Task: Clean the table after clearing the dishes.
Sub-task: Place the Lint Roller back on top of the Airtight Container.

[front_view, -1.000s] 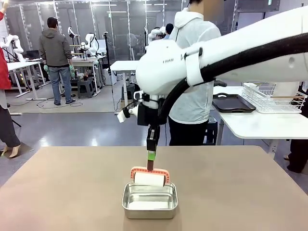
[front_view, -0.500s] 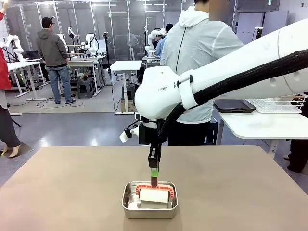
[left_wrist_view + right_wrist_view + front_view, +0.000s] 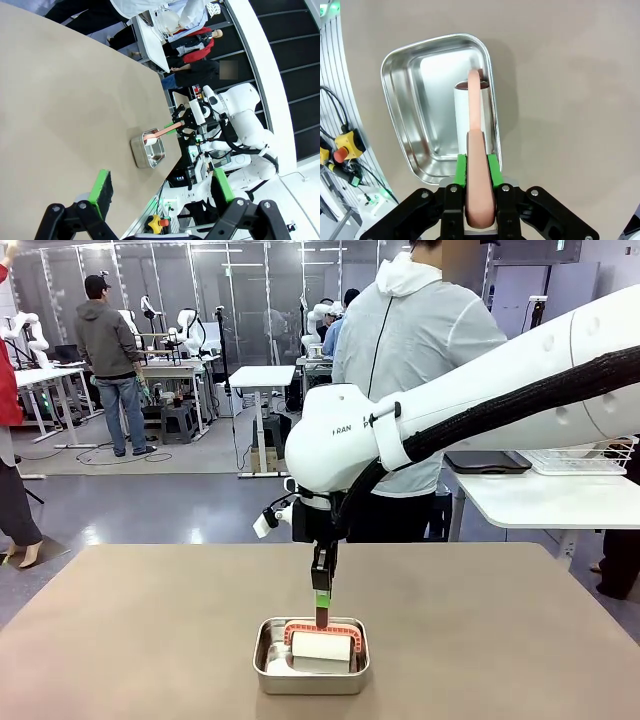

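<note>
Item one: the table, a large rectangular top of plain matte beige-brown, bare apart from one steel pan. Item two: steel pan, shiny, rectangular with rounded corners, standing near the robot's edge of the table, about midway across it. Item three: lint roller, a white roll on a salmon-pink frame and handle, lying inside the pan; in the right wrist view the roll rests against the pan's wall on the side toward the open table, and the pink handle rises from it straight up between the green pads. Item four: right gripper, hanging upright over the pan from a white arm that reaches in from the picture's right; its jaws flank the roller's handle closely on both sides, but whether they clamp it or have let go cannot be told. Item five: left gripper, held high and well apart from the pan, looking down along the table; its jaws are spread wide with nothing between them. Item six: a person in a pale hooded jacket, standing at the far side of the table with back turned. Item seven: a white side table beyond, carrying a dark tray and a wire rack.
</note>
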### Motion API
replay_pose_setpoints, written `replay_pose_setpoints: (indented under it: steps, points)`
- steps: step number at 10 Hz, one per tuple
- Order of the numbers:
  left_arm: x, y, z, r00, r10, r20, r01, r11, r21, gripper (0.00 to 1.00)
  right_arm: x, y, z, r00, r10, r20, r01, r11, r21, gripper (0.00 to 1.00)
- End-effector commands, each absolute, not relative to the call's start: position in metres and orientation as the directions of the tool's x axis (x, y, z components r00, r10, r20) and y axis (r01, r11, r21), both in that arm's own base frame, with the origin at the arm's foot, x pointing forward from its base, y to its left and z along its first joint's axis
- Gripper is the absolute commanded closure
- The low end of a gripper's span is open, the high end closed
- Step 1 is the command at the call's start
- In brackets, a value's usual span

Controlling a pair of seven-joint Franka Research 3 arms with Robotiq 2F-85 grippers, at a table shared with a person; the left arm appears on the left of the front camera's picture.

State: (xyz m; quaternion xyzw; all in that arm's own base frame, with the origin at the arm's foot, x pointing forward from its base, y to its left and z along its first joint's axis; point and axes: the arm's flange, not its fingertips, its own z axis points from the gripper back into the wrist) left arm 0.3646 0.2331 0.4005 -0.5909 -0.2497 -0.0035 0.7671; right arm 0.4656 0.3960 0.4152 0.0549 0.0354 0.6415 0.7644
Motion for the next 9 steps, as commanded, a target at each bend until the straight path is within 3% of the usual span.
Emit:
replay_pose_setpoints:
  steps: [1, 2, 3, 5, 9]
  points:
    - [0.362, 0.233, 0.401, 0.874, 0.295, 0.387, 0.302, 0.293, -0.907, 0.0, 0.464, 0.391, 0.421, 0.156, 0.986, 0.056, -0.984, 0.15, 0.101, 0.52]
    - [0.362, 0.233, 0.401, 0.874, 0.295, 0.387, 0.302, 0.293, -0.907, 0.0, 0.464, 0.389, 0.425, 0.137, 0.989, 0.051, -0.987, 0.132, 0.091, 0.43]
    - [0.362, 0.233, 0.401, 0.874, 0.295, 0.387, 0.302, 0.293, -0.907, 0.0, 0.466, 0.388, 0.43, 0.139, 0.989, 0.057, -0.987, 0.134, 0.086, 0.16]
    - [0.362, 0.233, 0.401, 0.874, 0.295, 0.387, 0.302, 0.293, -0.907, 0.0, 0.471, 0.386, 0.44, 0.151, 0.985, 0.078, -0.987, 0.146, 0.065, 0.0]
    - [0.362, 0.233, 0.401, 0.874, 0.295, 0.387, 0.302, 0.293, -0.907, 0.0, 0.481, 0.382, 0.461, 0.165, 0.979, 0.119, -0.986, 0.161, 0.046, 0.0]
